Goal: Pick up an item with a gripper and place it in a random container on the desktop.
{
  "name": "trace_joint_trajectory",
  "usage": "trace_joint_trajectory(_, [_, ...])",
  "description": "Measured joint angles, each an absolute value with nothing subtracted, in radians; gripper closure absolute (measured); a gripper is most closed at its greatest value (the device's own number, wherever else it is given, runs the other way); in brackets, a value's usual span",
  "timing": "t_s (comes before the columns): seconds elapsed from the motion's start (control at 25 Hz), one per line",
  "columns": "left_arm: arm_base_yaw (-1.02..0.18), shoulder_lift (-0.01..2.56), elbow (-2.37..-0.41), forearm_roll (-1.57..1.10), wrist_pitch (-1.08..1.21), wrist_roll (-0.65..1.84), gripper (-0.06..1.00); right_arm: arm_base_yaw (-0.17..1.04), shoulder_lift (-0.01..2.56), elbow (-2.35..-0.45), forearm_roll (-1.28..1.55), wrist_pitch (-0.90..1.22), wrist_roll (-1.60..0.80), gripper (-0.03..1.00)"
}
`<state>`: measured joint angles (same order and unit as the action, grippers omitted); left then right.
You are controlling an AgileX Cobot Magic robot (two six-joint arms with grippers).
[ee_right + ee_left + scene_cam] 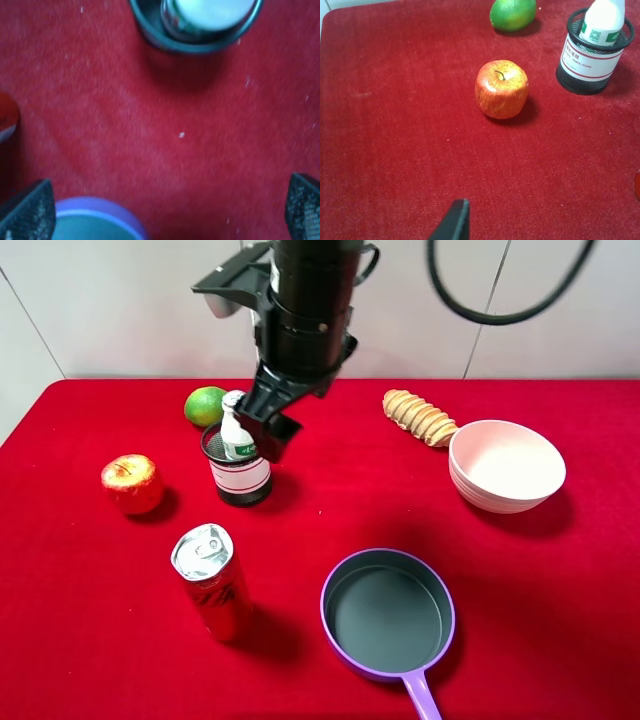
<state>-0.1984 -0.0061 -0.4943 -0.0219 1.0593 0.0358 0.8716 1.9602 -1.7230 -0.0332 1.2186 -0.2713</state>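
Note:
The white drink bottle (236, 435) stands upright inside the black wire-mesh cup (240, 480) on the red cloth (100, 590). My right gripper (262, 430) hangs just above and beside the bottle. In the right wrist view its fingers (30, 210) are spread wide, so the gripper (165, 210) is open and empty, with the bottle's foil cap (207, 12) inside the cup's rim (150, 30) ahead. The left wrist view shows the bottle (602, 22) in the cup (590, 65). Only one left fingertip (455, 222) shows, over bare cloth.
A red-yellow apple (131, 483) lies left of the cup and a green lime (205, 405) lies behind it. A red can (212, 580) stands in front. A purple pan (326, 612) sits front centre. A pink bowl (500, 495) and a spiral pastry (420, 415) are at the right.

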Motion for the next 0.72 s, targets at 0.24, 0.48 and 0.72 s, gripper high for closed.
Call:
trace_joint_trajectory(0.24, [-0.198,-0.006,-0.494,-0.022,1.059,0.036,-0.04,0.872,1.856,-1.584,-0.035,1.207,-0.224,0.27])
trace_joint_trajectory(0.48, [-0.198,-0.006,-0.494,-0.022,1.059,0.036,-0.04,0.872,1.709,-1.399,-0.038,1.204,-0.168,0.27])
trace_joint_trajectory(0.72, [-0.198,-0.006,-0.494,-0.022,1.059,0.036,-0.04,0.872,1.566,-1.228,-0.042,1.195,-0.118,0.27])
